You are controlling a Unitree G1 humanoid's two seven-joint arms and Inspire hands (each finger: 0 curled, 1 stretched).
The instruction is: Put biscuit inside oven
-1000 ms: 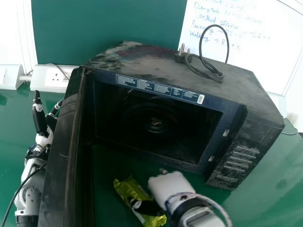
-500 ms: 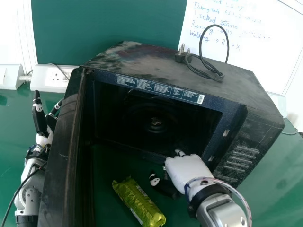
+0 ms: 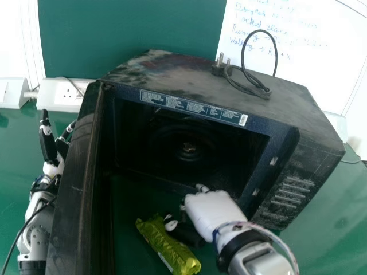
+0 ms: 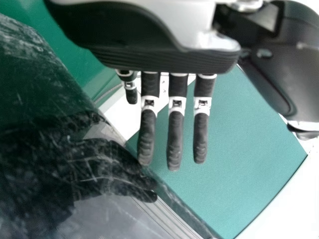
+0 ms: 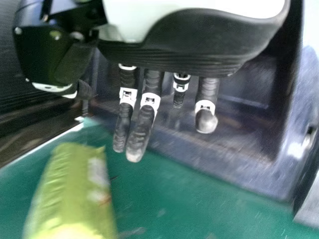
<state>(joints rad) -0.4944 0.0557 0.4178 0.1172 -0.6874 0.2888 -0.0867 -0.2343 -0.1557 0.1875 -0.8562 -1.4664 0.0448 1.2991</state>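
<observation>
Green table runs under and around your black oven, which stands with its front toward you. Behind the oven you have a green panel and, farther right, a whiteboard with handwriting. The door is swung open from the oven's left side, so you can look straight into the dark cavity.

Your right hand is in front of the oven's opening, low and toward its right part, palm over the table. It is released and grasps nothing: in the right wrist view its fingers hang mostly straight, with one bent more than the rest. Your left hand is left of the oven, beyond the open door, also released, its fingers straight beside the door's outer face.

Your biscuit packet, green and yellow, lies on the table outside the oven, in front of the opening. It sits at a slant between the door and your right hand, near the thumb.

On the oven's top rests a looped black cord with its plug; behind and left of the oven is a wall socket.
</observation>
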